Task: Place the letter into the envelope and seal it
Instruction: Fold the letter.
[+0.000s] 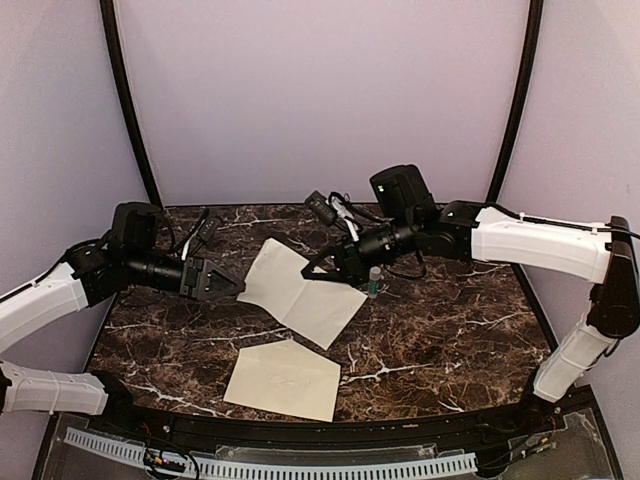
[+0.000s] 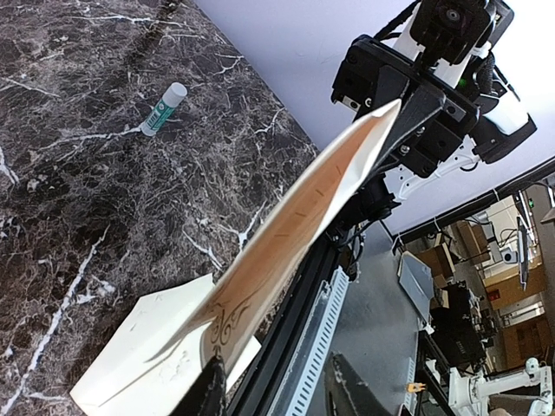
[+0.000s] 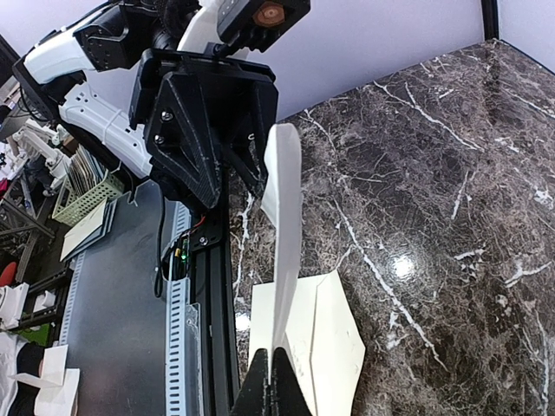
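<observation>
The letter (image 1: pixel 300 290), a whitish creased sheet, hangs above the table, stretched between my two grippers. My right gripper (image 1: pixel 325 270) is shut on its far-right edge, and in the right wrist view the fingers (image 3: pixel 277 355) pinch the sheet (image 3: pixel 284 225) seen edge-on. My left gripper (image 1: pixel 235 288) is at the sheet's left corner. Its jaws (image 2: pixel 273 364) stand apart, and the sheet (image 2: pixel 303 217) rests against one finger only, with a dark scroll mark beside it. The cream envelope (image 1: pixel 283 380) lies flat below, its pointed flap open (image 3: pixel 334 347) (image 2: pixel 130 364).
A glue stick (image 1: pixel 374 282) (image 2: pixel 163 108) stands on the dark marble table just right of my right gripper. The table's front rail (image 1: pixel 300 462) runs close in front of the envelope. Curved black posts and pale walls ring the back.
</observation>
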Motion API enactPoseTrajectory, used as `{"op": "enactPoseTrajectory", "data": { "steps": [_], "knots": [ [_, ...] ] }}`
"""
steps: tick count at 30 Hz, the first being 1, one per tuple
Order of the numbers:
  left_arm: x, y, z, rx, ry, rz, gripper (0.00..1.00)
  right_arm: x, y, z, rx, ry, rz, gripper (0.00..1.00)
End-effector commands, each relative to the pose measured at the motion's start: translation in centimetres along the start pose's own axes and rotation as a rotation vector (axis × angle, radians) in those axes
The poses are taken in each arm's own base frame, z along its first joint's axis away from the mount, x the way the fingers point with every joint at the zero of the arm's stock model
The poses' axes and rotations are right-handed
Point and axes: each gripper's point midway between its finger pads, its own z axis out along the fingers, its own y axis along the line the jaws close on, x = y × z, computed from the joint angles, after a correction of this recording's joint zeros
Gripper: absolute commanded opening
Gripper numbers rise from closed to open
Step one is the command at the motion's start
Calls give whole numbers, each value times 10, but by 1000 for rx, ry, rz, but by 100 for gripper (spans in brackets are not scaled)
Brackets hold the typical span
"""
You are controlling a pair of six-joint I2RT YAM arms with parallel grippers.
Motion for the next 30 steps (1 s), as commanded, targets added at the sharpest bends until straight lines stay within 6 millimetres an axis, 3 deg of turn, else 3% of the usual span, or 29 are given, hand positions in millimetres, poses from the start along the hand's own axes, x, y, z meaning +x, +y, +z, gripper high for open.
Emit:
{"op": "enactPoseTrajectory", "data": {
  "steps": [1, 16, 30],
  "knots": [
    [2, -1, 1, 32, 1, 2, 38, -8, 3, -1, -20, -30, -18, 0],
    [-14, -5, 13, 100, -9, 23, 38, -1, 6, 4, -67, 6, -1, 0],
    [-35, -29, 19, 242, -35, 56, 38, 2, 4, 11, -83, 29, 0, 0]
  ]
}}
